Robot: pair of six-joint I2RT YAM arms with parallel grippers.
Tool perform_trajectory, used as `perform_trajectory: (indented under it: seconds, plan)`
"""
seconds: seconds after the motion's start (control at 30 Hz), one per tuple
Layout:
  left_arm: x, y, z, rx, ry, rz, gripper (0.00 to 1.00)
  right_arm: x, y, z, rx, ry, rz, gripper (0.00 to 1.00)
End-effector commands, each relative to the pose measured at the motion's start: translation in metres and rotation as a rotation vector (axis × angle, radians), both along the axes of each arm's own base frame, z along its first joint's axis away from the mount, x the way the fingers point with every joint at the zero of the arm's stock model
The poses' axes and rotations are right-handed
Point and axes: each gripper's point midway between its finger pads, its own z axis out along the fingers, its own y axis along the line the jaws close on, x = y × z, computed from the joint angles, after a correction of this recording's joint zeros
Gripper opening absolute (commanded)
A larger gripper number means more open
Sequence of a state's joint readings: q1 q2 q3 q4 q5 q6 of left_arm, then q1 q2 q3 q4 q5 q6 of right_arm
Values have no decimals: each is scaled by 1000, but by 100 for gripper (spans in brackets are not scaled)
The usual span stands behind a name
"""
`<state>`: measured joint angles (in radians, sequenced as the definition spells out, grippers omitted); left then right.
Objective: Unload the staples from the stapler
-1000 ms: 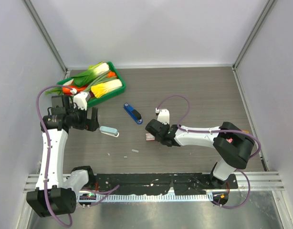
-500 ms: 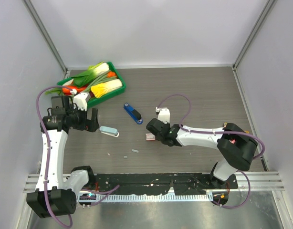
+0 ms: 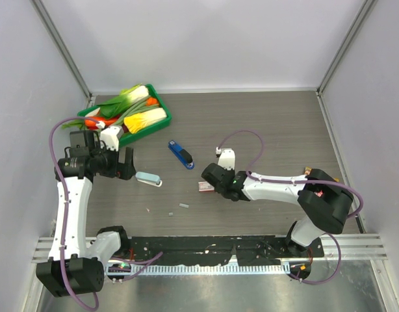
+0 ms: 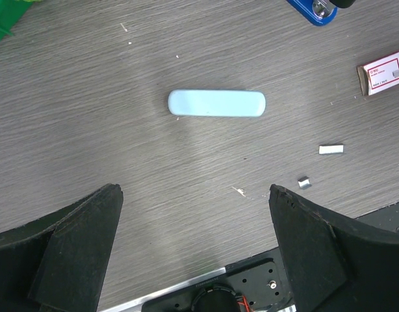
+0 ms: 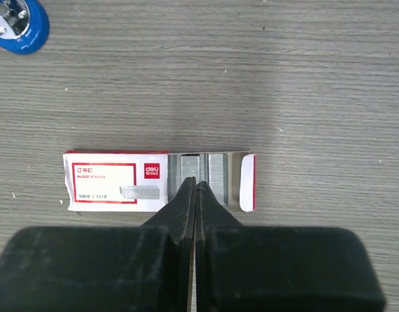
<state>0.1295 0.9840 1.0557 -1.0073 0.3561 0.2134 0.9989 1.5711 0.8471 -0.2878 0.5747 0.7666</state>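
Right gripper [image 5: 195, 186] is clenching shut, empty as far as I can tell, tips over the open tray of the staple box [image 5: 115, 182]. Left gripper [image 4: 193, 195] is hanging wide open well above and slightly to one side of the stapler [image 4: 216, 103], which is lying flat on the table, unopened. Unloading looks barely begun. Next move calls for pinning and opening the stapler.

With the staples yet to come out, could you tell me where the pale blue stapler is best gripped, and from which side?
Probably mid-length, across its long straight sides, from straight above. The stapler lies flat on the table, and its rounded ends could slip. The open left gripper faces it lengthwise, so a quarter turn seems needed first.
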Motion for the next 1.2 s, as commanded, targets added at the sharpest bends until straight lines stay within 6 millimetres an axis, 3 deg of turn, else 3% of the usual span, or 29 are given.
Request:
perform_trajectory:
  seconds: [0.0, 0.13, 0.23, 0.27, 0.37, 0.43, 0.53, 0.6, 0.7, 0.8, 0.93, 1.17]
  plan:
    - [5, -5, 7, -29, -22, -14, 100, 7, -4, 8, 19, -37, -44, 1]
    - [6, -7, 3, -40, -12, -21, 100, 4, 16, 16, 88, -34, 30, 1]
    - [5, -6, 2, -33, -11, -21, 100, -5, 39, 32, 147, -54, 143, 14]
    - [5, -5, 2, -29, -15, -22, 100, -17, 52, 40, 179, -55, 220, 23]
    - [3, -6, 1, -27, -8, -29, 100, -35, 79, 54, 211, -69, 410, 36]
    - [2, -6, 2, -28, -12, -35, 100, -44, 88, 57, 199, -74, 509, 45]
    - [2, -7, 3, -27, -9, -39, 100, -73, 110, 53, 192, -52, 722, 62]
    - [1, -7, 3, -28, -8, -42, 100, -88, 119, 43, 159, -22, 839, 67]
    - [-1, -8, 4, -29, -7, -49, 100, -104, 132, 32, 150, 35, 969, 68]
    - [-2, -9, 5, -31, -8, -56, 100, -105, 141, 26, 127, 29, 1044, 69]
    - [-4, -9, 7, -28, -6, -62, 100, -98, 152, 23, 95, 13, 1080, 69]
    - [-8, -9, 10, -24, -12, -72, 100, -85, 153, 11, 10, -11, 1081, 69]
